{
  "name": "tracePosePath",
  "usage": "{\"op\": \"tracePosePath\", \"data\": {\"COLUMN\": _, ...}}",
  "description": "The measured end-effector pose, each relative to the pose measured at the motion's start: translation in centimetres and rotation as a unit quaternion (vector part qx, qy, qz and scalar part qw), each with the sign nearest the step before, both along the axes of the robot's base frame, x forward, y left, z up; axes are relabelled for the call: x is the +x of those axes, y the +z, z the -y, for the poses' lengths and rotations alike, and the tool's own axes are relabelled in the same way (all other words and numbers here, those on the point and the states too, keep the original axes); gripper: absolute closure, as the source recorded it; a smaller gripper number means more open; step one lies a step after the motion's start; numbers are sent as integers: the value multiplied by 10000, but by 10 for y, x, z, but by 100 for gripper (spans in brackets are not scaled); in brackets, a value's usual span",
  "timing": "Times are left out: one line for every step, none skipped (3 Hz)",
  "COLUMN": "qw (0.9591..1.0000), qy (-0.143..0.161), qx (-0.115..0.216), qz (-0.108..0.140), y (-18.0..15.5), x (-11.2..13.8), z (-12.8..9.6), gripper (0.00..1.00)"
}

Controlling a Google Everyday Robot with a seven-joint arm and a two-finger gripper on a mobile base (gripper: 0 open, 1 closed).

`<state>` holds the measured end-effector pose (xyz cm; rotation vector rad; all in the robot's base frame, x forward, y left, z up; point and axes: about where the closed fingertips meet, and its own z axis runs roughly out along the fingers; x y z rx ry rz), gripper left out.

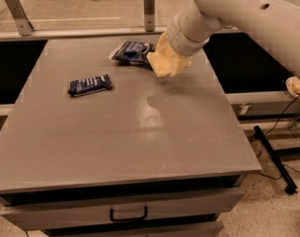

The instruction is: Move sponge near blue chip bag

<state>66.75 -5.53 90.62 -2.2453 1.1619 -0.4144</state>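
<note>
— Sponge, the pale yellow wavy foam block [160, 67]: where was it?
— Pinched in the cream two-finger gripper [168, 59], aloft just beside the crumpled dark blue foil chip bag [131, 52]; carry looked nearly done; next, lower and release.

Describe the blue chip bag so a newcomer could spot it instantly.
On the grey table, look at the far edge, just left of the gripper holding the sponge. The blue chip bag is the wide, crumpled dark-blue foil one, unlike the narrow striped bar packet nearer and further left.
</note>
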Motion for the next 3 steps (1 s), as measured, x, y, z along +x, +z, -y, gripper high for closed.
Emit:
{"op": "tracePosePath", "data": {"qw": 9999, "qy": 13, "qx": -143, "qz": -95, "y": -17, "x": 19, "z": -5, "gripper": 100}}
{"op": "tracePosePath", "data": {"qw": 9996, "qy": 31, "qx": -162, "qz": -212, "y": -26, "x": 30, "z": -6, "gripper": 82}}
{"op": "tracePosePath", "data": {"qw": 9995, "qy": -21, "qx": -24, "qz": -327, "y": -23, "x": 36, "z": -4, "gripper": 59}}
